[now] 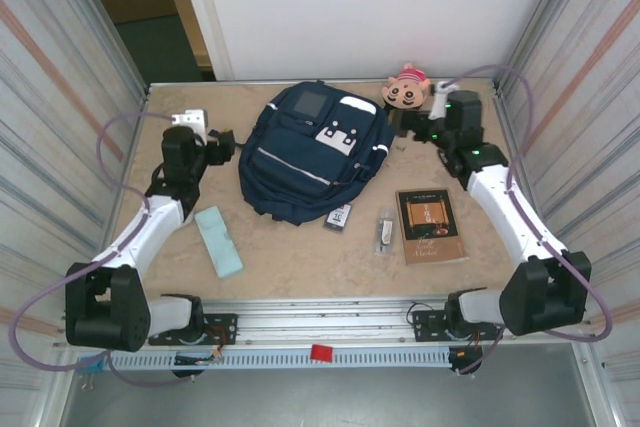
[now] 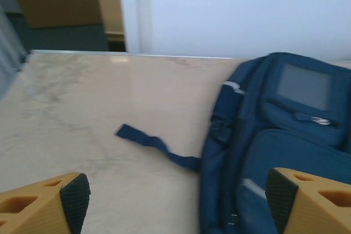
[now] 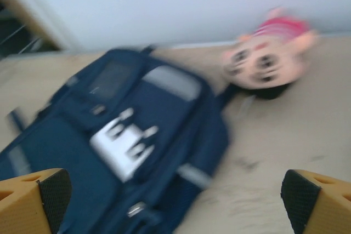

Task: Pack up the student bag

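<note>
Table [image 1: 300,262]: beige marbled top, level.

Bag [image 1: 315,152]: navy, lying flat with its front up, far centre. One strap [image 2: 156,145] trails loose onto the bare top beside it.

Doll [image 1: 406,89]: pink top, at the far edge, just right of the bag.

Case [image 1: 218,240]: pale teal, near left, apart from the bag.

Book [image 1: 431,225]: brown cover, near right.

Between bag and book lie a dark item [image 1: 340,216], small and flat, at the bag's near edge, and a slim grey item [image 1: 385,231]. Neither can be identified.
</note>
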You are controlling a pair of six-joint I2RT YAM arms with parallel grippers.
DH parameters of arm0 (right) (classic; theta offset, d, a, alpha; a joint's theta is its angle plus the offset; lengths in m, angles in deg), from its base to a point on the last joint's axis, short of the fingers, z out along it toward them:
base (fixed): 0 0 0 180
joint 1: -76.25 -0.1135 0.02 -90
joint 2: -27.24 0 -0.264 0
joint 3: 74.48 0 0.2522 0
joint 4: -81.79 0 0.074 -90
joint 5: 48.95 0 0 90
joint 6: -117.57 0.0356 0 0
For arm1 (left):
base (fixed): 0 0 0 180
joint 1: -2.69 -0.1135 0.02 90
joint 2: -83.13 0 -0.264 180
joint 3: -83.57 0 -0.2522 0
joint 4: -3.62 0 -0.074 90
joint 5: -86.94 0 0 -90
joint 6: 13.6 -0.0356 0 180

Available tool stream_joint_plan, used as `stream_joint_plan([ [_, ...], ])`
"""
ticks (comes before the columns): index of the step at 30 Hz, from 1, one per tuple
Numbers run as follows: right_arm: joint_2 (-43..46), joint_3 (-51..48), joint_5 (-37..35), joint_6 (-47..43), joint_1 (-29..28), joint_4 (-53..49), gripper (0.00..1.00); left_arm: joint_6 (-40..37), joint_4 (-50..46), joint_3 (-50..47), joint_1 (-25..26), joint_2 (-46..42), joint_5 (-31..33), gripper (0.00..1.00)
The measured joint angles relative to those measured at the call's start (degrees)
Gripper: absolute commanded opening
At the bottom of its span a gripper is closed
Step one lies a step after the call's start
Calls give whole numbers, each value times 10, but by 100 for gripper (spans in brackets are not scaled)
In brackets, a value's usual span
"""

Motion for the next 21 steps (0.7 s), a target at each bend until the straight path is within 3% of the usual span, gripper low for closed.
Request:
stream_joint_plan([
  [2,-15,0,6,38,-51,-22,84,26,-34,28,6,31,-29,82],
  [7,-95,-16,8,149,-102,-31,80,80,-114,82,11,161,-78,77],
  [11,-164,-27,5,208,-112,-31,79,111,-160,101,12,238,-110,61],
  [21,-254,-21,2,249,-141,-16,73,157,-204,71,28,231,-115,36],
])
